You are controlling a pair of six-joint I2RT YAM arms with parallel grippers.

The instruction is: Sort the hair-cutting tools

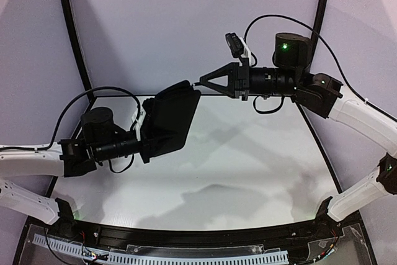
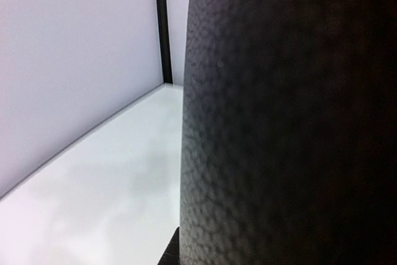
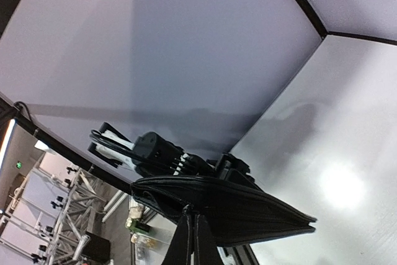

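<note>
"Hair-cutting tools, the combs and the scissors — where do they lie?"

"I cannot tell. No view shows them. I see only a large black rectangular zip case [image 1: 170,119] with a pebbled surface, and its inside is hidden."

"Where is this case?"

"It is lifted off the white worktop [image 1: 248,172], above its left half and toward the far edge. It is tilted, with one corner pointing up and to the right."

"What does the left gripper [image 1: 144,139] do?"

"It is closed on the lower left edge of the case and carries it. In the left wrist view the grainy face of the case fills the right side, very near to the lens."

"And the right gripper [image 1: 201,83]?"

"It reaches in from the right, about over the middle of the far edge of the worktop. Its fingers [image 3: 180,243] are pressed together, with no gap between them. The tips meet the upper right corner of the case, at the zip edge. In the right wrist view the case is seen edge-on, just above the fingertips. Whether a zip pull is pinched between the tips I cannot tell — it is too small to see."
</note>
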